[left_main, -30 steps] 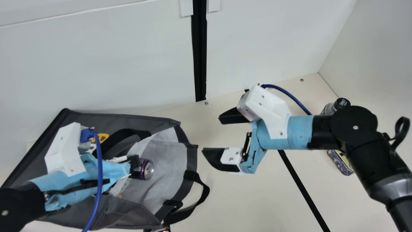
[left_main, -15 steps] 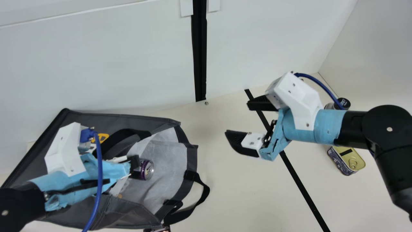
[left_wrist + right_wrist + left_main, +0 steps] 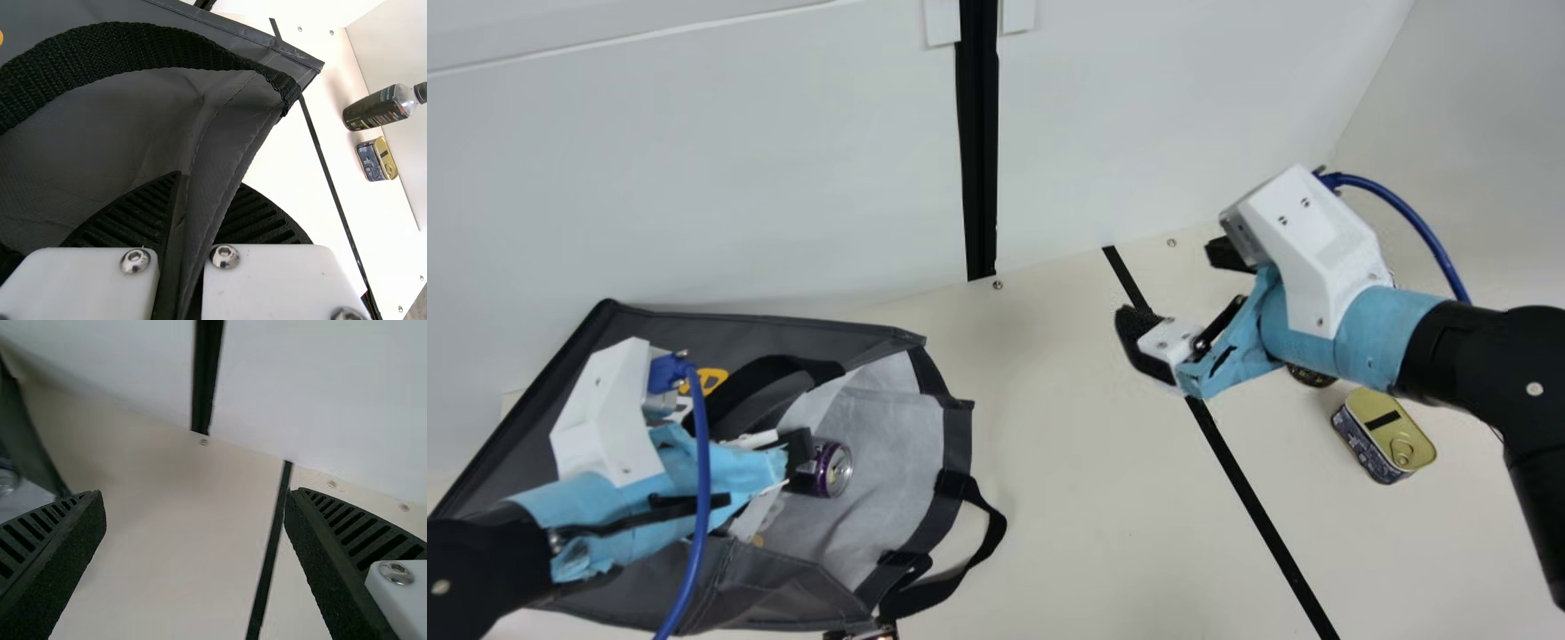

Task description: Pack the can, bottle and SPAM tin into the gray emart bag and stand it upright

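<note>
In the open bag lies the can, with the left gripper pinching the bag's wall! Over the table, the right gripper, wide and empty, should square up to the bottle beside the tin before closing.

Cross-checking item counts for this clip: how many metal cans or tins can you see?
2: the purple can lies inside the bag; the SPAM tin is on the table. The bag could hide others.
</note>
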### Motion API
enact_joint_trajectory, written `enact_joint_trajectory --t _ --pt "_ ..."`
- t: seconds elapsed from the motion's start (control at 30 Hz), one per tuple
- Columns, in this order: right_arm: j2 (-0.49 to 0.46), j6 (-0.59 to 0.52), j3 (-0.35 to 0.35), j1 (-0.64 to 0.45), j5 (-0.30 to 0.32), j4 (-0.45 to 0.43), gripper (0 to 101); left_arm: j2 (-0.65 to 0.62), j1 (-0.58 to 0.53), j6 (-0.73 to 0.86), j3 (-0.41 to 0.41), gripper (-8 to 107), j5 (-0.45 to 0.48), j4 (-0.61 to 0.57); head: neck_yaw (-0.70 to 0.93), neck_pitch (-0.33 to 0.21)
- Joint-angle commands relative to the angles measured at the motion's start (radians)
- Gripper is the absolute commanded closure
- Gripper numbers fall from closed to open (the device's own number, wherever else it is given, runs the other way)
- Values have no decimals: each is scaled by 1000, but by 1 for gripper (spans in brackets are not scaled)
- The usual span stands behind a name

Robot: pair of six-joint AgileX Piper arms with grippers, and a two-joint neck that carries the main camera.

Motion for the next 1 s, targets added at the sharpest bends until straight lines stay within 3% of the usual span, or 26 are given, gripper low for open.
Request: enact_joint_trajectory --t 0.0,0.4,0.97 --pt "-5 126 -8 3 -17 -133 6 0 0 0 0 107 0 0 -1 -23" --pt "-41 487 -73 42 14 -501 6 0 0 0 0 107 0 0 -1 -23" --pt "-71 857 -177 192 223 -916 6 0 0 0 0 107 0 0 -1 -23"
